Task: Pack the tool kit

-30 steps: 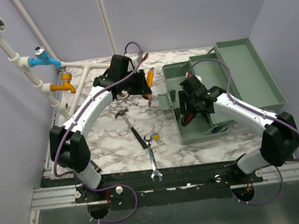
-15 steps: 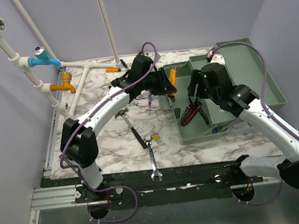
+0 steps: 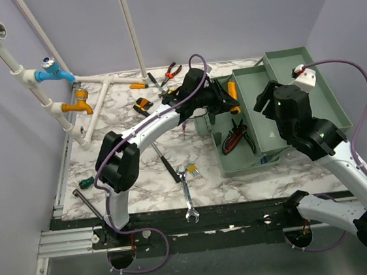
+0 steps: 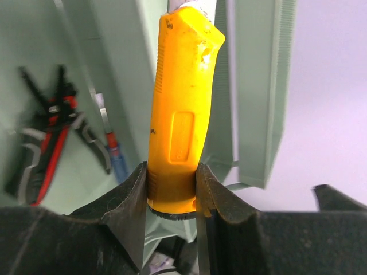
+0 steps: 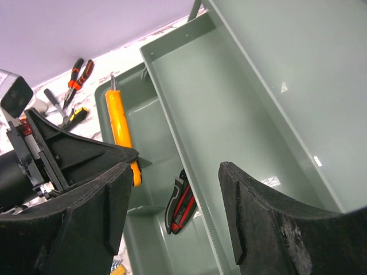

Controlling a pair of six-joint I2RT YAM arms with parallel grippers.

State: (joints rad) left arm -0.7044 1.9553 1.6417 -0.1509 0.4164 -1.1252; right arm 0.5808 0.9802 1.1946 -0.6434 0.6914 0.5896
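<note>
Tool (image 4: 182, 114) orange-handled, pinched in left claw (image 4: 171, 184) — tip cropped, type unclear.

We see red-handled pliers (image 3: 236, 135) in the grey-green plastic toolbox (image 3: 239, 163); a steel wrench (image 3: 188, 196) lies left on the marble counter (image 3: 135, 175).

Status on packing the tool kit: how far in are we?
Done: red-and-black pliers lie in the open toolbox.
In hand: the left gripper is shut on an orange-handled tool, held over the box. The right gripper is open and empty.
Left: hammer, wrench, red-handled pliers and green-handled screwdriver lie on the table.
</note>
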